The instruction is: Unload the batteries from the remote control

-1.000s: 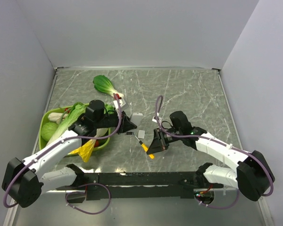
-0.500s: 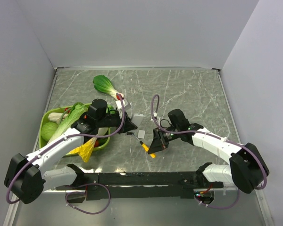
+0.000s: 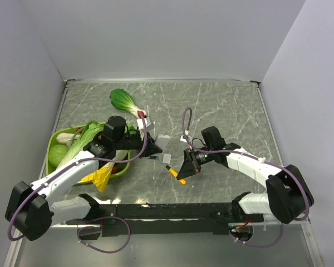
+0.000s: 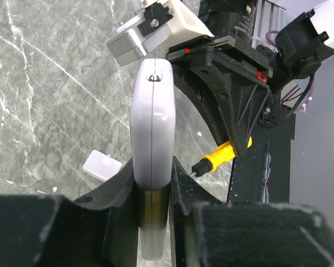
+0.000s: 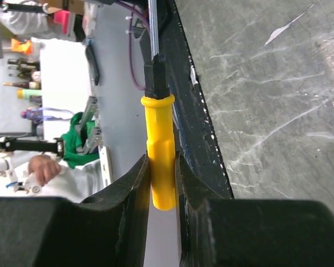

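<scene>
My left gripper (image 3: 154,146) is shut on the slim white remote control (image 3: 162,140) and holds it on edge above the table. In the left wrist view the remote (image 4: 151,133) stands edge-on between the jaws of the left gripper (image 4: 152,183). My right gripper (image 3: 182,170) is shut on the yellow-handled tool (image 3: 175,176), its tip pointing toward the remote. In the right wrist view the yellow handle (image 5: 160,150) sits between the jaws of the right gripper (image 5: 162,167). A small dark stick (image 3: 153,158), maybe one battery, lies on the table under the remote. I see no second battery.
A small grey square cover (image 3: 167,158) lies between the grippers, also in the left wrist view (image 4: 102,165). A green tray (image 3: 52,146) of vegetables stands at the left. A bok choy (image 3: 122,100) lies further back. The black base rail (image 3: 167,211) runs along the near edge.
The right wrist has turned and shifted slightly, with the tool staying near the same spot. The left gripper with the remote has barely moved.
</scene>
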